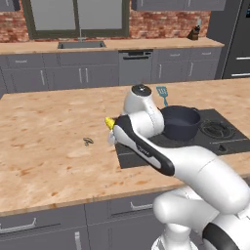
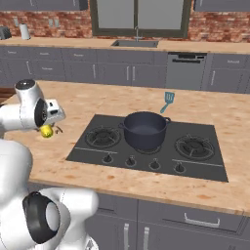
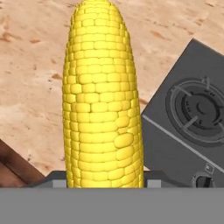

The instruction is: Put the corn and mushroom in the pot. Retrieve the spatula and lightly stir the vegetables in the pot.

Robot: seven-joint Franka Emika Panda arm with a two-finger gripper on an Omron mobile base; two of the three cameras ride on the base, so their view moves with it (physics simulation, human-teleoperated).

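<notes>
While the corn [image 3: 103, 96] is standing tall through the middle of the hand view, its base is sitting down between the jaws, which are closing on it and holding it clear of the table [image 1: 44, 146]. From the left base camera only its yellow end is peeking out at centre frame, just left of the arm's wrist; from the right base camera it is showing as a yellow lump [image 2: 47, 131] at the left edge, under the gripper [image 2: 49, 124].

Lying on the wood a little left of centre in the left base view, the mushroom [image 1: 88, 141] is showing as a tiny greyish speck, near the corn but apart from it; in the right base view a small dark bit just right of the corn may be the same thing, though I cannot tell.

Right of centre in both base views, the pot [image 2: 144, 129] is sitting on the stove [image 2: 146, 146], at its middle between the burners, and its dark inside is looking bare. Just beyond the pot, toward the upper part of the frame, the spatula [image 2: 167, 101] is lying on the table with its slotted head pointing away from the robot, close to the stove's far edge.

Along the top of both base views, a far counter with a sink [image 1: 81, 44] is running under a brick wall.
</notes>
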